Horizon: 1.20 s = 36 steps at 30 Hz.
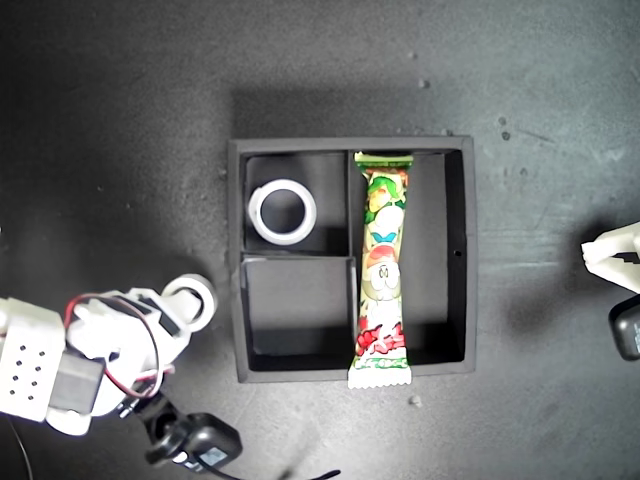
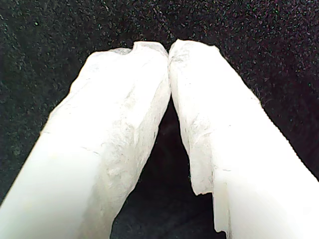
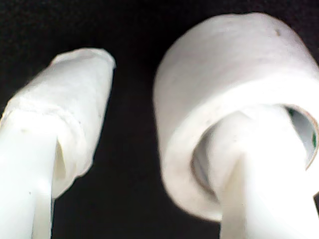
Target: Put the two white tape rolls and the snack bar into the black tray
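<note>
Last tape roll (image 1: 190, 301) hangs on a finger of my spread second gripper (image 3: 164, 124), at 8 o'clock off the tray (image 1: 456, 255); next drop it in the empty square pocket, first gripper (image 2: 168, 50) pressed together.

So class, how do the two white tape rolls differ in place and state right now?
The first tape roll lies flat in a small compartment of the black tray; the second tape roll is outside the tray. The first is untouched; the second hangs on one finger of my second gripper. Both are white rings.
</note>
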Each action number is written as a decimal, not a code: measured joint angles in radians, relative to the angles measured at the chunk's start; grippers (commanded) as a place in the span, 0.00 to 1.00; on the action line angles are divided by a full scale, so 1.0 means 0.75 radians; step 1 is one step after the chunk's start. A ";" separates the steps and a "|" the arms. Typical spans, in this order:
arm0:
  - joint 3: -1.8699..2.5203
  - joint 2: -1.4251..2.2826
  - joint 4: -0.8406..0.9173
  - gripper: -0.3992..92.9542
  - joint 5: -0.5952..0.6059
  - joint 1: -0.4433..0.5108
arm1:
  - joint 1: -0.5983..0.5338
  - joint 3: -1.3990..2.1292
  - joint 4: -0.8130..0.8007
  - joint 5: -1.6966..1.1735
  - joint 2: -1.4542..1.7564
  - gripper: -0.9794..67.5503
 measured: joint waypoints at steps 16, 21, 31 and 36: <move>-0.008 0.051 0.063 0.00 0.016 -0.037 | 0.029 0.115 0.329 0.550 0.121 0.01; -0.008 0.100 0.121 0.00 0.016 -0.039 | -0.016 0.119 0.546 0.726 0.243 0.01; -0.119 0.119 0.280 0.00 0.049 -0.039 | 0.004 0.117 0.587 0.845 0.252 0.01; -0.245 0.149 0.417 0.00 0.092 -0.039 | 0.039 0.117 0.603 0.845 0.268 0.02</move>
